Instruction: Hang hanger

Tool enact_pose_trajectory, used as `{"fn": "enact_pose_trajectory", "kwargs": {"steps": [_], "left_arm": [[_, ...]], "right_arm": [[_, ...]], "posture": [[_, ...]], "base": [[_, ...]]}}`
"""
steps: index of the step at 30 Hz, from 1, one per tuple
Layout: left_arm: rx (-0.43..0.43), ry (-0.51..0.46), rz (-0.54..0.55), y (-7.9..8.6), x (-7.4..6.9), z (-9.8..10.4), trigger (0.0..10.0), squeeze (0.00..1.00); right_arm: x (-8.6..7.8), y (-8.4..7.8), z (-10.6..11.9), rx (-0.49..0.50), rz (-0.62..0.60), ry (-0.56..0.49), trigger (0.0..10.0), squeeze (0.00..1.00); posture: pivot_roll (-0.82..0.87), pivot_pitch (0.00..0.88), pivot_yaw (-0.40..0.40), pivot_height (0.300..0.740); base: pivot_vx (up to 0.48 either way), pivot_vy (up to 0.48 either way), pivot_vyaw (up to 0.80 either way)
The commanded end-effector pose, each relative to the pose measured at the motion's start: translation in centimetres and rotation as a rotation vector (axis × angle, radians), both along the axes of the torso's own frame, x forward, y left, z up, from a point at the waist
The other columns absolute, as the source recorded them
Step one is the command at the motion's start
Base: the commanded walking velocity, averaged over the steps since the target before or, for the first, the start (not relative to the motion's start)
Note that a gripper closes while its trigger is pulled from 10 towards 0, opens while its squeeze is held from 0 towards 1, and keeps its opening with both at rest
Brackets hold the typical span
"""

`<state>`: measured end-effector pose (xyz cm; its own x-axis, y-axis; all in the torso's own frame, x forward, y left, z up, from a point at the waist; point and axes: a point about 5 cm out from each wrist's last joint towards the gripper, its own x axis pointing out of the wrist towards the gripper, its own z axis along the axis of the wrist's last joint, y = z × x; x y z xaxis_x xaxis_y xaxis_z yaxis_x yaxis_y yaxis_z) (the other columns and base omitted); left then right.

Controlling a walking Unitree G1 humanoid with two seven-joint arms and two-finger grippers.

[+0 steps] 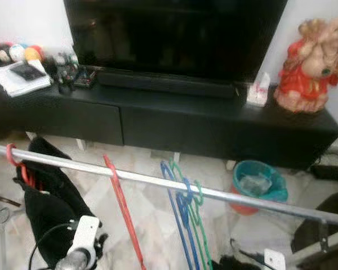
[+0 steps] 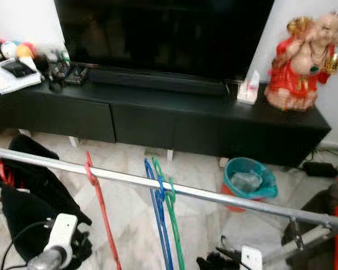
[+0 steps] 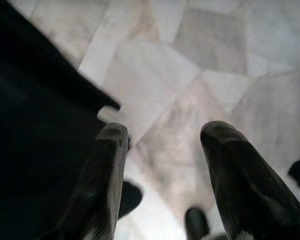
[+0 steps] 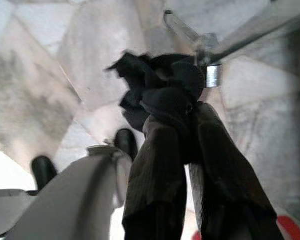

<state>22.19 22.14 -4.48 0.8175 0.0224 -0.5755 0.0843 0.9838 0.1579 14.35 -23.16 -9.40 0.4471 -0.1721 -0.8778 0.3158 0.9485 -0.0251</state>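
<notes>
A silver rail [image 1: 236, 198] slants across in front of me. From it hang a red hanger [image 1: 121, 203], a blue hanger [image 1: 179, 209] and a green hanger [image 1: 198, 220]. At the rail's left end another red hanger [image 1: 16, 158] carries a black garment [image 1: 48, 197]. My left gripper [image 3: 162, 132] is open over the marble floor, beside that black garment [image 3: 35, 150], with nothing between its fingers. My right gripper [image 4: 182, 117] is low under the rail, shut on a bunched black cloth [image 4: 157, 87].
A black TV cabinet [image 1: 174, 121] with a large TV stands behind the rail. A red figurine [image 1: 311, 62] is on its right end, books and clutter [image 1: 22, 73] on its left. A teal-lined bin [image 1: 258, 183] sits on the floor. The rack's metal strut [image 4: 250, 32] runs near my right gripper.
</notes>
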Motion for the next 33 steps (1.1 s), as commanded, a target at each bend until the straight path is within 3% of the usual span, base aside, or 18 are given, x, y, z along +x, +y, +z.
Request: {"fn": "enact_pose_trajectory", "kwargs": {"steps": [1, 4, 5, 6, 9, 11, 19, 21, 28, 29, 31, 33], "left_arm": [[0.003, -0.004, 0.027, 0.7, -0.8, -0.2, 10.0, 0.0], [0.02, -0.084, 0.047, 1.3, -1.2, 0.4, 10.0, 0.0], [0.021, -0.15, 0.049, 1.5, -1.2, 1.2, 10.0, 0.0], [0.021, -0.15, 0.049, 1.5, -1.2, 1.2, 10.0, 0.0], [-0.004, -0.299, 0.009, 0.7, -2.0, 3.8, 10.0, 0.0], [-0.004, -0.336, -0.004, 0.5, -2.5, 4.7, 10.0, 0.0], [-0.011, -0.418, -0.112, -1.1, -4.7, 8.1, 10.0, 0.0], [-0.024, -0.442, -0.172, -1.6, -5.4, 10.2, 10.0, 0.0], [-0.136, -0.48, -0.169, -2.7, -4.3, 12.9, 10.0, 0.0], [-0.196, -0.5, -0.129, -3.1, -3.4, 13.7, 10.0, 1.0], [-0.274, -0.511, -0.122, -4.0, -2.5, 14.4, 10.0, 1.0], [-0.289, -0.511, -0.128, -4.3, -2.4, 14.5, 10.0, 1.0]], "right_arm": [[0.2, -0.3, 0.1, -0.01, 0.01, -0.006, 10.0, 0.0], [0.1, -0.4, 0.1, -0.012, 0.014, -0.004, 10.0, 0.0], [0.1, -0.5, 0.2, -0.015, 0.017, -0.002, 10.0, 0.0], [0.1, -0.5, 0.2, -0.015, 0.017, -0.002, 10.0, 0.0], [0.0, -0.6, 0.2, -0.021, 0.029, 0.005, 10.0, 0.0], [0.0, -0.6, 0.2, -0.022, 0.032, 0.007, 10.0, 0.0], [0.0, -0.7, 0.2, -0.034, 0.069, 0.019, 10.0, 0.0], [0.0, -0.8, 0.2, -0.041, 0.076, 0.022, 10.0, 0.0], [0.1, -0.8, 0.2, -0.045, 0.09, 0.024, 10.0, 0.0], [0.1, -0.8, 0.2, -0.045, 0.091, 0.023, 10.0, 0.0], [0.2, -0.8, 0.3, -0.046, 0.094, 0.022, 10.0, 0.0], [0.2, -0.8, 0.3, -0.046, 0.093, 0.022, 10.0, 0.0]], "posture": [[0.07, 0.0, -0.083, 0.74], [0.06, 0.0, -0.086, 0.74], [0.07, 0.0, -0.089, 0.74], [0.07, 0.0, -0.089, 0.74], [0.08, 0.0, -0.09, 0.74], [0.09, 0.0, -0.089, 0.74], [0.11, 0.0, -0.093, 0.74], [0.11, 0.0, -0.093, 0.74], [0.13, 0.0, -0.101, 0.74], [0.13, 0.0, -0.099, 0.74], [0.12, 0.0, -0.098, 0.74], [0.12, 0.0, -0.098, 0.74]], "base": [[0.0, 0.0, 0.0], [0.0, 0.0, 0.0], [0.0, 0.0, 0.0], [0.0, 0.0, 0.0], [0.0, 0.0, 0.0], [0.0, 0.0, 0.0], [0.0, 0.0, 0.0], [0.0, 0.0, 0.0], [0.0, 0.0, 0.0], [0.0, 0.0, 0.0], [0.0, 0.0, 0.0], [0.0, 0.0, 0.0]]}}
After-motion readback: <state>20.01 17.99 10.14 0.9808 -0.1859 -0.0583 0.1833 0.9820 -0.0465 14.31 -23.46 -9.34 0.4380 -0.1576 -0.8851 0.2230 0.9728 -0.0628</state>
